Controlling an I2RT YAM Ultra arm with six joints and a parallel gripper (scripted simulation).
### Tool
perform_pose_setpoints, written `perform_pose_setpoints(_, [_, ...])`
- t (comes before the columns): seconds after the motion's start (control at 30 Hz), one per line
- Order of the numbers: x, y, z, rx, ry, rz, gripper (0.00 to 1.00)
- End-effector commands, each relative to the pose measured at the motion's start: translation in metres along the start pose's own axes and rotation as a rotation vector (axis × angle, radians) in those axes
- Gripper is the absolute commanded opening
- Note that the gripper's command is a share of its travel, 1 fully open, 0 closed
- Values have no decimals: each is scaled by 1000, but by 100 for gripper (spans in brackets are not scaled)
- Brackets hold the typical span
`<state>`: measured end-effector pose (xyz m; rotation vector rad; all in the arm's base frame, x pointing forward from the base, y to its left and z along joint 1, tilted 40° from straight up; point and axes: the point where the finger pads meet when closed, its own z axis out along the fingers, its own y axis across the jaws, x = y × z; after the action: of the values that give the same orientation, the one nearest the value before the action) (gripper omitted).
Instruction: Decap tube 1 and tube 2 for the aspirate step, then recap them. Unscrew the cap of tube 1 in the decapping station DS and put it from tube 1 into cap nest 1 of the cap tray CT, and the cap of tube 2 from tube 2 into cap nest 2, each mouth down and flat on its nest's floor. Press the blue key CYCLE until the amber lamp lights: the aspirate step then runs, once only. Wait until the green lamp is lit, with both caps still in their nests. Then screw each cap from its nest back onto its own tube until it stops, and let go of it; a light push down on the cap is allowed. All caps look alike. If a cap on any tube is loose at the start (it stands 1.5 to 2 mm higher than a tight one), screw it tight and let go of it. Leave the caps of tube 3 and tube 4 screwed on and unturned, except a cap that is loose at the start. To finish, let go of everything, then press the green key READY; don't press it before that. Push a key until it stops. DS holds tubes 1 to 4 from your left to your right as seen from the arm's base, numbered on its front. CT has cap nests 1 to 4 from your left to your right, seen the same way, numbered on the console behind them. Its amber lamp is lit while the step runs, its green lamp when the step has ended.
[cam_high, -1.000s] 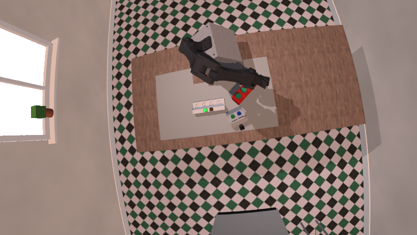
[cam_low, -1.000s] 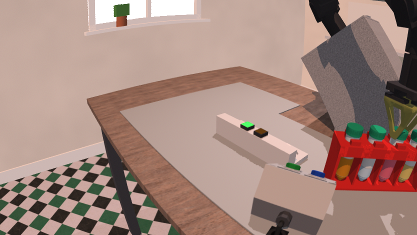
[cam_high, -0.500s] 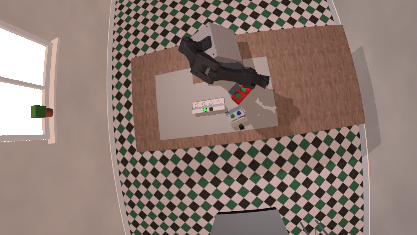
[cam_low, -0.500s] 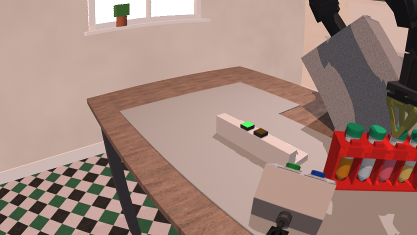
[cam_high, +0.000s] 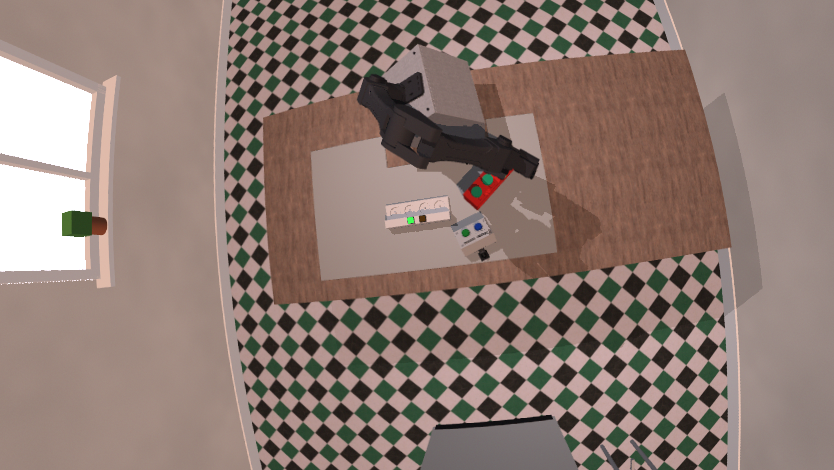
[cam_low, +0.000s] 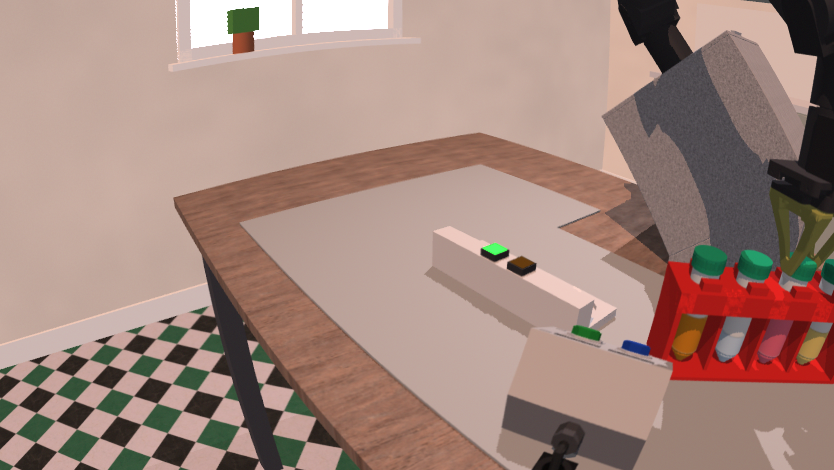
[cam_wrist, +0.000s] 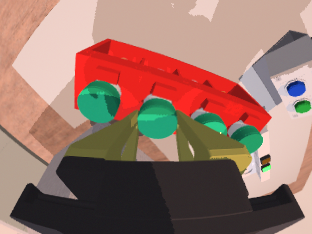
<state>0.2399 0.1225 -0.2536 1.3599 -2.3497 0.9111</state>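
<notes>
The red decapping station DS (cam_high: 472, 202) (cam_low: 752, 298) (cam_wrist: 134, 67) holds four tubes, each with a green cap. My gripper (cam_low: 808, 265) (cam_wrist: 157, 115) reaches down from above and is shut on the cap of tube 2 (cam_low: 807, 270) (cam_wrist: 158, 116), which sits on its tube, second from the left in the wrist view. The cap of tube 1 (cam_wrist: 99, 101) stands to its left, apart from the fingers. The cap tray CT (cam_high: 417, 206) (cam_low: 525, 291) shows empty nests. Its green lamp (cam_high: 410, 220) (cam_low: 494, 250) is lit and its amber lamp (cam_high: 422, 218) (cam_low: 521, 265) is dark.
The key box (cam_high: 473, 238) (cam_low: 583, 379) stands in front of DS, with the green key READY (cam_high: 465, 232) (cam_low: 585, 332) (cam_wrist: 302, 105) and the blue key CYCLE (cam_high: 478, 226) (cam_low: 635, 346) (cam_wrist: 295, 88). The grey base block (cam_high: 443, 81) (cam_low: 717, 145) rises behind DS.
</notes>
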Motion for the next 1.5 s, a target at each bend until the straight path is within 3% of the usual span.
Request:
perform_pose_setpoints(0.0, [-3, -1, -4, 2, -13, 163, 0])
perform_pose_setpoints(0.4, [-3, -1, -3, 0, -13, 496, 0])
perform_pose_setpoints(0.6, [-3, -1, -3, 0, -13, 515, 0])
perform_pose_setpoints(0.63, [-3, -1, -3, 0, -13, 515, 49])
perform_pose_setpoints(1.03, [-3, -1, -3, 0, -13, 515, 49])
perform_pose_setpoints(1.33, [-3, -1, -4, 2, -13, 155, 49])
perform_pose_setpoints(1.47, [-3, -1, -4, 3, -13, 75, 49])
